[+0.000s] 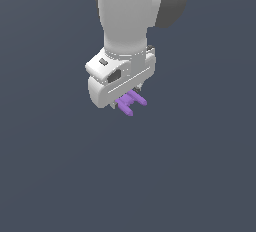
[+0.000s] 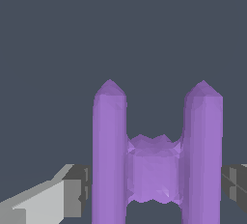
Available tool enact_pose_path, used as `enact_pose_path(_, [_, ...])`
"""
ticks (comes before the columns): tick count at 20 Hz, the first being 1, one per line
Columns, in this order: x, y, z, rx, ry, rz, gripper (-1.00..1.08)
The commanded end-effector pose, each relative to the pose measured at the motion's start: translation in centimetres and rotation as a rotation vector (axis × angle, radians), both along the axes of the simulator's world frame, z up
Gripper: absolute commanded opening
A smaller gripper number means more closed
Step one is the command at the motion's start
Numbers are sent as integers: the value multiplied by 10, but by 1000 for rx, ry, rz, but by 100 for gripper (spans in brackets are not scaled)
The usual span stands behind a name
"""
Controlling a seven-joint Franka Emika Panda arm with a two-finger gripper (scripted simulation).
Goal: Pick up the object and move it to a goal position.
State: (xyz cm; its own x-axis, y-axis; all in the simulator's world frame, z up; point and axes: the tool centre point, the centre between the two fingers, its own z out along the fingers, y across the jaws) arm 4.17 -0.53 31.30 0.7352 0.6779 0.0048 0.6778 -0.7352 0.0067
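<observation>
White robot gripper clamps a small, rigid, likely light purple H-shaped piece across its outer bars.

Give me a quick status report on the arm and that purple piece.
Hand closed on purple H-piece, fingers outside both bars. Piece looks lifted off the surface. Nothing in the way.
</observation>
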Motion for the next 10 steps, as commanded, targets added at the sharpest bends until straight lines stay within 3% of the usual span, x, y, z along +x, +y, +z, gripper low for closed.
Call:
enact_pose_path(1, [2, 9, 26, 1, 3, -1, -100])
enact_pose_path(10, [9, 32, 91, 1, 6, -1, -100])
